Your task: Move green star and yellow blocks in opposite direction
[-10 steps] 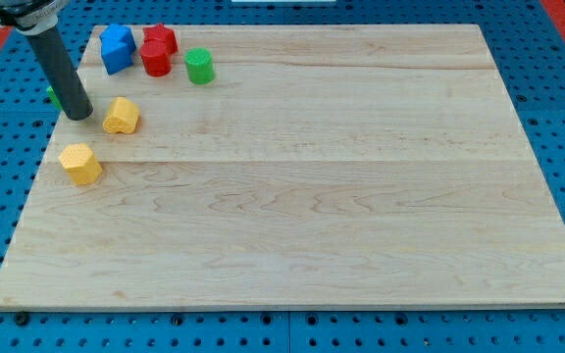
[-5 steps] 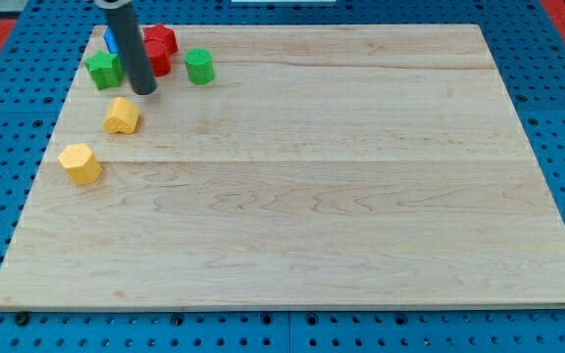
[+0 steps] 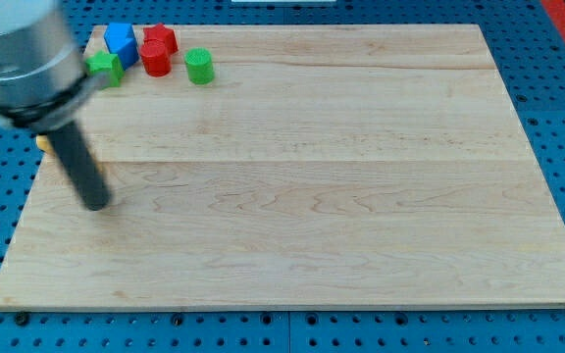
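The green star (image 3: 104, 67) lies near the board's top left corner, just left of the blue and red blocks. My dark rod comes down from the view's upper left, and my tip (image 3: 97, 204) rests on the board at the left side, well below the star. The arm covers the spot where the yellow blocks lie. Only a small yellow sliver (image 3: 41, 144) shows at the rod's left edge, so I cannot tell where each yellow block sits or whether my tip touches one.
A blue block (image 3: 120, 41), two red blocks (image 3: 161, 38) (image 3: 155, 59) and a green cylinder (image 3: 199, 66) cluster at the top left. The wooden board (image 3: 361, 196) lies on a blue pegboard; its left edge is close to my tip.
My rod has swung from the top-left cluster down to the board's left side. The green star moved up beside the blue block earlier and now rests there. The yellow blocks are now hidden by the arm.
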Action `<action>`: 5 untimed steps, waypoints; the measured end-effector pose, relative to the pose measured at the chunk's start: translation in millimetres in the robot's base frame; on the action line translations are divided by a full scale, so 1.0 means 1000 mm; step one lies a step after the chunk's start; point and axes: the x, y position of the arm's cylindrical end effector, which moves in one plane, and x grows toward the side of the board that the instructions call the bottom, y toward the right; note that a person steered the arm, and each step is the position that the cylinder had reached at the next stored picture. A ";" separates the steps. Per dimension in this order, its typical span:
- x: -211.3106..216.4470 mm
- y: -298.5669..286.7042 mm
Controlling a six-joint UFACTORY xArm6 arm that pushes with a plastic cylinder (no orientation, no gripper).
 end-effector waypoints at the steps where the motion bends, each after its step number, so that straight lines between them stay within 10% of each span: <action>1: -0.022 -0.016; 5: -0.051 -0.006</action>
